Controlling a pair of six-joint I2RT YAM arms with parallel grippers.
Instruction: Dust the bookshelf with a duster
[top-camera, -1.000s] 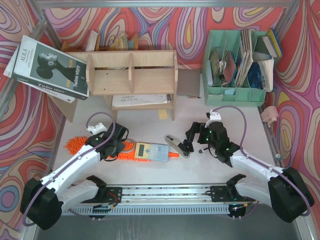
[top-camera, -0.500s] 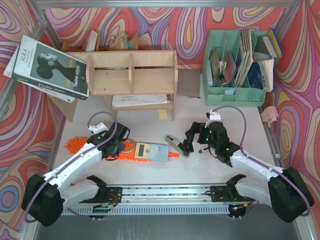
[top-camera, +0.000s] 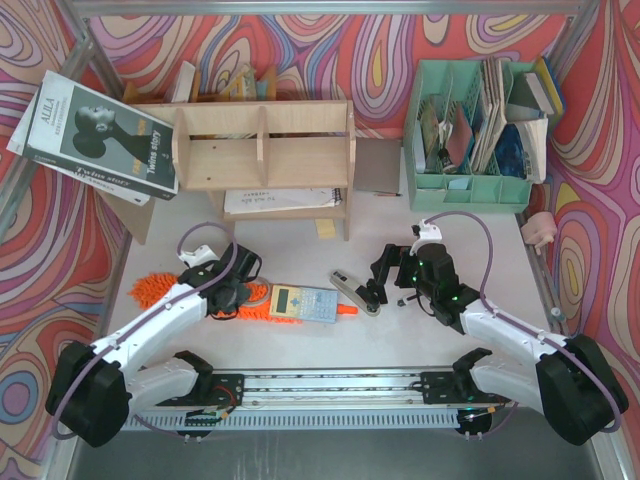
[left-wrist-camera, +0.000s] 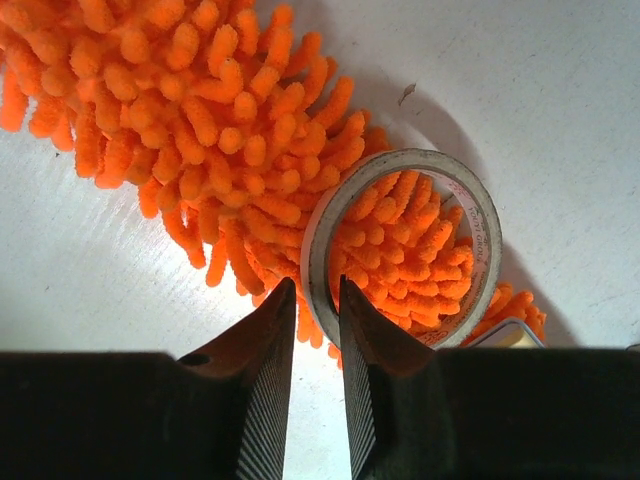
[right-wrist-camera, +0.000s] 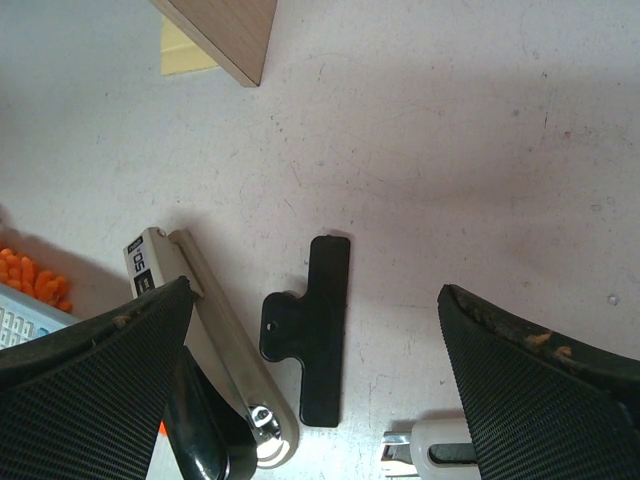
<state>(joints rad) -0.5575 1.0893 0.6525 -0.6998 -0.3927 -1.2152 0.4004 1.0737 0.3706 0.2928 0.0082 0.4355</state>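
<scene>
The plywood bookshelf (top-camera: 262, 145) stands at the back left of centre. The orange duster (top-camera: 150, 290) lies on the table in front of it, and its fluffy head (left-wrist-camera: 200, 120) fills the left wrist view. A roll of clear tape (left-wrist-camera: 480, 230) rests on the head. My left gripper (top-camera: 232, 293) (left-wrist-camera: 318, 295) is down on it, jaws narrow, with the ring's near wall between the closing tips. The duster's handle tip (top-camera: 347, 309) pokes out from under a calculator (top-camera: 303, 303). My right gripper (top-camera: 388, 280) (right-wrist-camera: 315, 292) hovers wide open over a black clip (right-wrist-camera: 312, 340), holding nothing.
A beige stapler (right-wrist-camera: 215, 330) lies beside the clip, partly under my right gripper's left finger. A white-handled tool (right-wrist-camera: 440, 445) shows at the bottom. A mint-green organiser (top-camera: 470, 180) stands back right, a book (top-camera: 95, 135) leans at the back left, and a notebook (top-camera: 280, 200) lies under the shelf.
My left gripper's jaws have narrowed a little on the tape roll and the left arm has shifted slightly. The right arm has not moved.
</scene>
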